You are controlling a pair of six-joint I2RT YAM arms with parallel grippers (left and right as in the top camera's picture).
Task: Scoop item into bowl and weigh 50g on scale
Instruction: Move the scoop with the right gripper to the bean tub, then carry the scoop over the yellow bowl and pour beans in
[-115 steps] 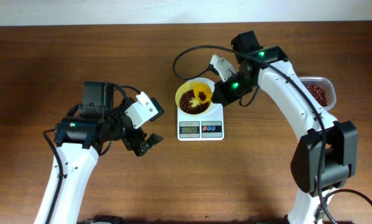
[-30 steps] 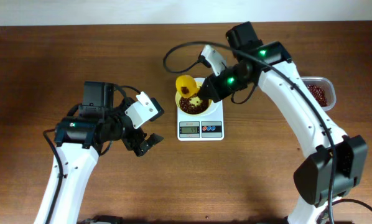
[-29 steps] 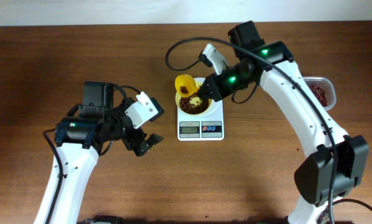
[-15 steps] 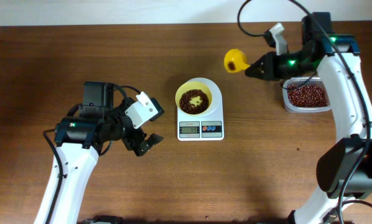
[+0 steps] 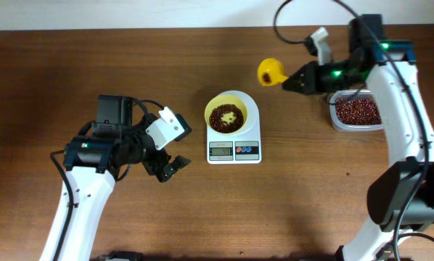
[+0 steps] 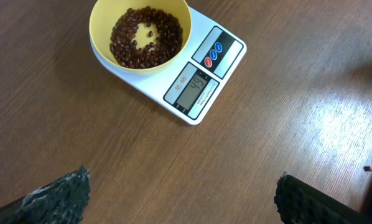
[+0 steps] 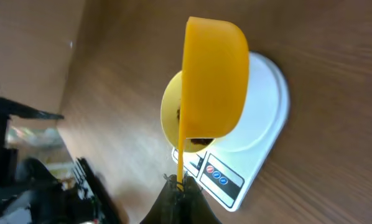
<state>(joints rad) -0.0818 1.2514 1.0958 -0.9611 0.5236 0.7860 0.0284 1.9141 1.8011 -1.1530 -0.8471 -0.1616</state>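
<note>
The pale yellow bowl (image 5: 209, 110) stands on the white scale (image 5: 234, 151) at the table's middle, with a layer of red-brown beans (image 5: 226, 116) in it. My right gripper (image 5: 291, 81) is shut on the thin handle of an orange-yellow scoop (image 5: 271, 71), held in the air between the scale and the tub. In the right wrist view the scoop (image 7: 214, 78) hangs in front of the bowl (image 7: 168, 118) and the scale (image 7: 260, 106). My left gripper (image 5: 170, 167) hovers open left of the scale, with nothing in it. Its wrist view shows the bowl (image 6: 105, 56), the beans (image 6: 145, 34) and the scale (image 6: 201, 81) ahead of the gripper (image 6: 183, 199).
A clear plastic tub (image 5: 336, 114) holding more beans (image 5: 358, 111) sits at the right, under my right arm. One stray bean (image 6: 367, 168) lies on the wood right of the scale. A black cable loops above the right arm.
My right arm has carried the scoop from over the bowl away to the right, towards the tub. In the last half second it has drifted slightly left. The left arm has not moved.
</note>
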